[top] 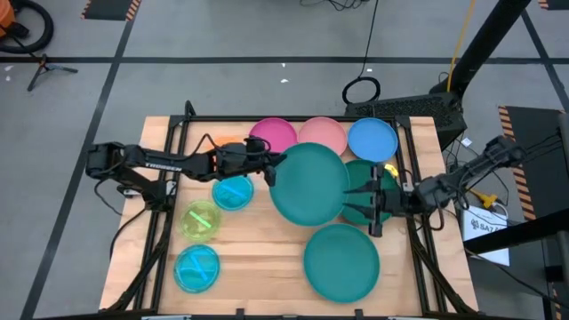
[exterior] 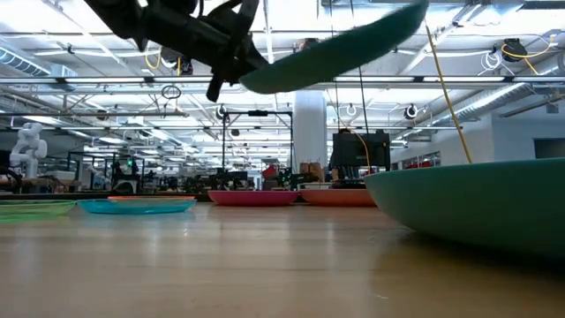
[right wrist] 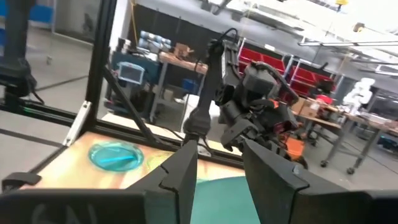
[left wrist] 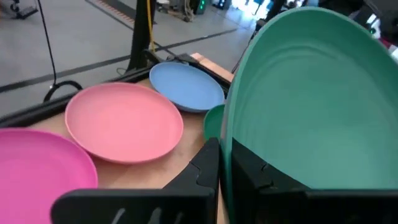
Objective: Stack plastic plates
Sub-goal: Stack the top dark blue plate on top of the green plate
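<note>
My left gripper (top: 271,169) is shut on a large teal plate (top: 308,184) and holds it in the air over the middle of the table. My right gripper (top: 366,206) stands open and empty at that plate's right edge, above a dark green plate (top: 358,176). A second large teal plate (top: 342,262) lies flat near the front. Magenta (top: 273,133), pink (top: 322,133) and blue (top: 372,140) plates lie in a row along the far edge. On the left lie two small cyan plates (top: 233,191) (top: 196,267) with a lime one (top: 201,220) between them. My left gripper pinches the teal plate's rim (left wrist: 235,134) at its left side, with one finger (left wrist: 205,168) on the underside and the other (left wrist: 261,177) on the inner face. The fingers come nearly level from the table's left. The plate (exterior: 335,49) is lifted clear and tilted, its free edge higher.
A black metal frame (top: 187,120) runs around the wooden table top (top: 267,258). Both arms' bases and cables stand at the left and right edges. Bare wood shows at the front, between the cyan plate and the lying teal plate.
</note>
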Robot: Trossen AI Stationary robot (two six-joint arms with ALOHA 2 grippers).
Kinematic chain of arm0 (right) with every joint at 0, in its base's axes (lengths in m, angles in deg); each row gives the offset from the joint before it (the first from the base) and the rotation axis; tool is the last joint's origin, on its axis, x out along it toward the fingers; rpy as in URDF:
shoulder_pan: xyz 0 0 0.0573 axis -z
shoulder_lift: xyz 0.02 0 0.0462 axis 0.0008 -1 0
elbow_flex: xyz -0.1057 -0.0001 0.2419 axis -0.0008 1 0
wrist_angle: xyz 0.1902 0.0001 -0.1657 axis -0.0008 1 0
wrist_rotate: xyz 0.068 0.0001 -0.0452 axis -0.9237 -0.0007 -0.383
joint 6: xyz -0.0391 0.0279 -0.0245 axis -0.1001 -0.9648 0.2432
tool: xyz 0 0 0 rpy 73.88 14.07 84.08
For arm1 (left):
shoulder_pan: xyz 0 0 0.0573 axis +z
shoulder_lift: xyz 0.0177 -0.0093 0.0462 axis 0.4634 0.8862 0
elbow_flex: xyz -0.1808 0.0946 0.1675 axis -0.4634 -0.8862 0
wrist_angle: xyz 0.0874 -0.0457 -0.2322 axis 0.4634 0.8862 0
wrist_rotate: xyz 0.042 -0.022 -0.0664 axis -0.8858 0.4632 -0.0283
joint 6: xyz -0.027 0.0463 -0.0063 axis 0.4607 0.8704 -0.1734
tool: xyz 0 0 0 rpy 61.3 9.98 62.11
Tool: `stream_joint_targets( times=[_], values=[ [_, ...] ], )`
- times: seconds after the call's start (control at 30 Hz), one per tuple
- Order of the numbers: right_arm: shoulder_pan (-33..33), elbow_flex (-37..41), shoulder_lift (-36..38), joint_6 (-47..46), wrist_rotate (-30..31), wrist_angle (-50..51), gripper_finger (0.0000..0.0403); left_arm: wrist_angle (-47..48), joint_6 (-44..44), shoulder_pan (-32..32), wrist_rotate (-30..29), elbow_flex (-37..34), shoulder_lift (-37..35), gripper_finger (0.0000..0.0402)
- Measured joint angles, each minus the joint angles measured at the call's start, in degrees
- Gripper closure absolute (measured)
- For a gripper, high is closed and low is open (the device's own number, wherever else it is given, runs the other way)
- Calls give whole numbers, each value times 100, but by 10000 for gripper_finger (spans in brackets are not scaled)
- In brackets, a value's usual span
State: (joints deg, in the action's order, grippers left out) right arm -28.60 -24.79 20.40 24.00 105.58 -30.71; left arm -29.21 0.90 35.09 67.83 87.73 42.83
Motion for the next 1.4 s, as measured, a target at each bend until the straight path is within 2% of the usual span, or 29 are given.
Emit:
stream_joint_targets(
  times=[0.3,0.47,0.63,1.0,1.17,1.4],
  values=[
    [-480,-14,33,228,217,-174,280,-199,-92,110,-35,133,538,383],
    [-588,-14,43,281,354,-201,280,-90,112,105,-52,729,1064,383],
    [-699,-14,39,300,830,-179,280,729,547,107,-51,1624,1720,383],
    [-871,-14,39,337,838,-177,280,1727,1001,114,-40,3281,2849,383],
    [-900,-14,39,336,836,-177,280,1908,798,111,-36,3665,3189,383],
    [-898,-14,37,300,836,-175,280,1809,522,144,-38,3731,3195,383]
  ],
)
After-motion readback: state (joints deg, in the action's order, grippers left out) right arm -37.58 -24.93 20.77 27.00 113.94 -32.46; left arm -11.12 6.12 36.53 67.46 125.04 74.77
